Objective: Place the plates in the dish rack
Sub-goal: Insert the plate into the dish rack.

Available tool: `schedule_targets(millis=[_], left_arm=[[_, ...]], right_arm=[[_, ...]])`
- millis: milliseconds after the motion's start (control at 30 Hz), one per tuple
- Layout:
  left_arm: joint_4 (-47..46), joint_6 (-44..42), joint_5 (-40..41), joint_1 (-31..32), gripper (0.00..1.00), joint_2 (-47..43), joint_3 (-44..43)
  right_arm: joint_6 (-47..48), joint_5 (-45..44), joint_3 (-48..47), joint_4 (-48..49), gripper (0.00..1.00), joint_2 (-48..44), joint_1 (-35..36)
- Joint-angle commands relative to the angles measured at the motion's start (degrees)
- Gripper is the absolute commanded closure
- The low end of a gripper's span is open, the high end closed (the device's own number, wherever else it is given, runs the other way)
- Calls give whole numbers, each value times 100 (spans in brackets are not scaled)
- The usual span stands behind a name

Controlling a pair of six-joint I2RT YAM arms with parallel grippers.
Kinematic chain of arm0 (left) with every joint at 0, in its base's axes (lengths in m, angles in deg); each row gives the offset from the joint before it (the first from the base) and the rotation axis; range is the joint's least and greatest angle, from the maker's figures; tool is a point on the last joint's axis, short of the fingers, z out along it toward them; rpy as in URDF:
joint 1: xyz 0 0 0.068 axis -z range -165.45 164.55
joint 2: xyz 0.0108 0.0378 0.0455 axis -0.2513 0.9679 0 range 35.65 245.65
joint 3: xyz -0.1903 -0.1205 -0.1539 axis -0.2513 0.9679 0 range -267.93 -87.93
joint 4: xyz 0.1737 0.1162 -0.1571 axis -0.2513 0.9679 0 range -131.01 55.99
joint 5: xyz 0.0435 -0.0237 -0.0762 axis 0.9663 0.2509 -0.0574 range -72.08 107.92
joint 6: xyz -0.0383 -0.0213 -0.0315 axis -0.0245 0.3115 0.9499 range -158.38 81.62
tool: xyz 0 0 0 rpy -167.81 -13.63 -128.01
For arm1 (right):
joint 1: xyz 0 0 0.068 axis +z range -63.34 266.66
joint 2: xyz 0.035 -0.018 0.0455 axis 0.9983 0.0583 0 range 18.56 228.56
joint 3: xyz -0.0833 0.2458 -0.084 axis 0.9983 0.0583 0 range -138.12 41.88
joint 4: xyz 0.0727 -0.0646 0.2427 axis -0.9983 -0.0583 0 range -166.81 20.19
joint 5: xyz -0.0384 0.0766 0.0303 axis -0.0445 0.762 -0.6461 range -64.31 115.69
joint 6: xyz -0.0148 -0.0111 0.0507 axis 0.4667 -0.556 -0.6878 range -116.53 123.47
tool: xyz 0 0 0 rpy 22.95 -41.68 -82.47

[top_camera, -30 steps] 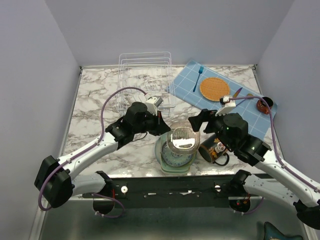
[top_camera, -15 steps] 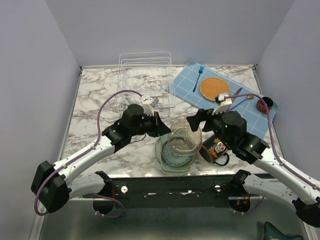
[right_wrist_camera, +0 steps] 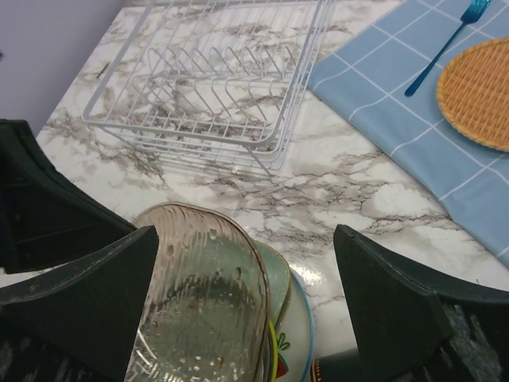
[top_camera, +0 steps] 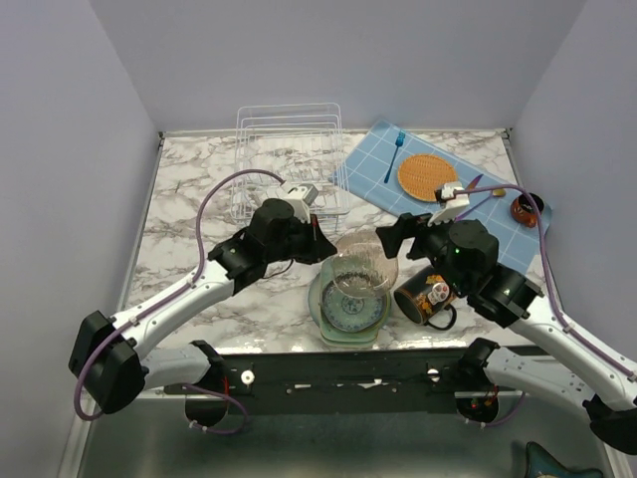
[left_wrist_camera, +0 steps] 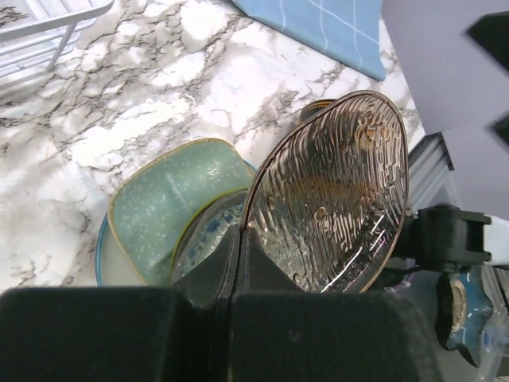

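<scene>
We have the brownish plate (top_camera: 363, 267) pinched at its near rim in the left tool (top_camera: 323, 244). The jaws are clamped thin on the edge, and the plate is up off the stack of remaining plates (top_camera: 348, 317), which sits near the middle of the table's near edge.

Compared with a second ago, the left wrist has hardly moved. The plate has stayed with it, riding a little higher and further from the near edge. It is tipped well up on its rim, not lying flat. We take this to mean the pick is done and the carry toward the dish rack (top_camera: 289, 169) can begin. The rack stands at the far edge, left of centre, and holds no plate that we can see.

The right tool (top_camera: 390, 239) hangs spread wide beside the plate's right rim, gripping nothing. From these views we cannot tell whether it touches the glass. It has eased slightly toward the far edge since the earlier frame, so the black mug (top_camera: 426, 299), just right of the stack, now shows more fully.

The stack itself looks unmoved, so several plates are still to go.
</scene>
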Motion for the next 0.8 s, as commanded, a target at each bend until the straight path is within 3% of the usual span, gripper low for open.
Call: schedule_targets(millis=[0,133,300,733,767], left_arm=[[180,-334,336,23,100,464,-212],[399,-579,643,15,100,727,-475],[1233,-1142,1861,-73,100,825,-1388],[2596,-2398,4132,-1145,100,1482,-3691],[2823,-2513,4594,-1163,100,1571,-3823]], right_arm=[[203,-375,-712,-323,0,-133,27],[247,-761,-1021,-509,0,-272,27],[362,-1280,-933,-579,0,-492,27],[46,-1281,-511,-738,0,-555,27],[28,-1246,-459,-738,0,-537,36]])
